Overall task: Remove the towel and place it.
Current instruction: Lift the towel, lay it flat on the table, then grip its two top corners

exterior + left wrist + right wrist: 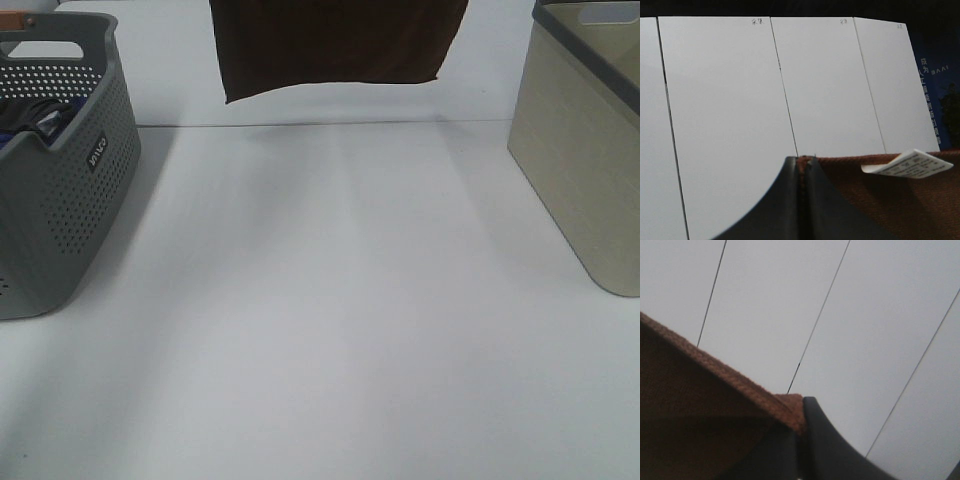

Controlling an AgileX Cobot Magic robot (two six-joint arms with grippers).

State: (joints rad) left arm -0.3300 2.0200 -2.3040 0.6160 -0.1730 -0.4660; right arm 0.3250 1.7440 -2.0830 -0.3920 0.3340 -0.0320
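Observation:
The dark brown towel (335, 45) hangs spread out at the top middle of the exterior high view, its lower edge above the far part of the white table; its top and both grippers are out of that view. In the left wrist view my left gripper (802, 162) is shut on the towel's hemmed corner (890, 200), with a white care label (910, 165) sticking out beside it. In the right wrist view my right gripper (800, 412) is shut on the other corner of the towel (700, 410).
A grey perforated basket (60, 200) with dark fabric items (30, 115) inside stands at the left edge of the table. A beige bin (585, 150) with a grey rim stands at the right. White wall panels (725, 100) are behind.

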